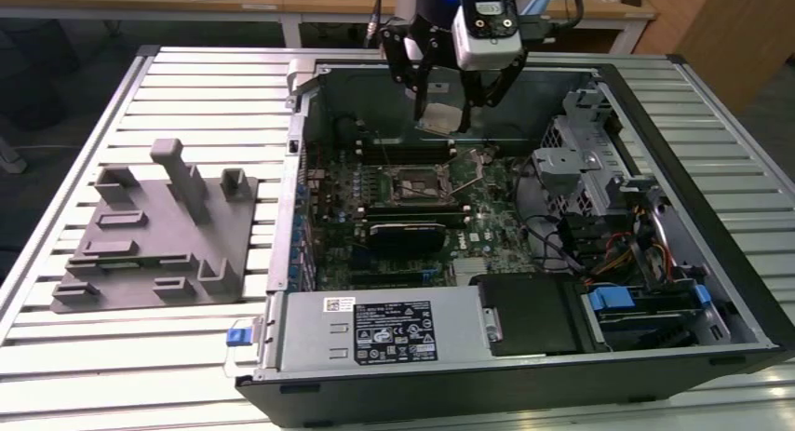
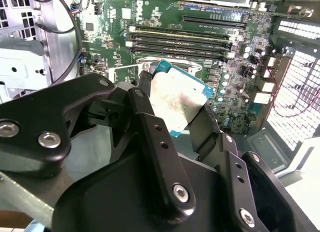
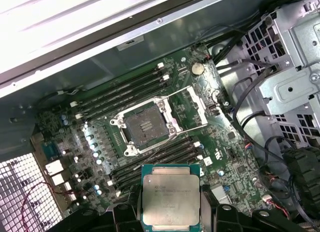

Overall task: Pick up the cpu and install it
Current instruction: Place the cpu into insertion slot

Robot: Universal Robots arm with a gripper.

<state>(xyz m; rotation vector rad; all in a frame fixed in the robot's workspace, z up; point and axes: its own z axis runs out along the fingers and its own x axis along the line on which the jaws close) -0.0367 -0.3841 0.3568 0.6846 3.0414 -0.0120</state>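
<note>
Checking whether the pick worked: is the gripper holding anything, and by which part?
Yes: the gripper holds the cpu, pinched at two opposite edges.

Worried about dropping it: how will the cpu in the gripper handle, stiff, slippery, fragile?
The cpu looks like a rigid flat plate, so it is probably stiff and light. Gripped by thin edges between the fingers, it could slip or tilt.

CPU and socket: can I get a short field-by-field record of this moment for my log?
chip: cpu, clamped by its edges
holder: hand, shut on the cpu
chip position: up over the open computer case, apart from the socket
socket: socket open, nothing seated in it
tray: grey tray on the table, to the exterior view's left of the case, apart from it
</note>
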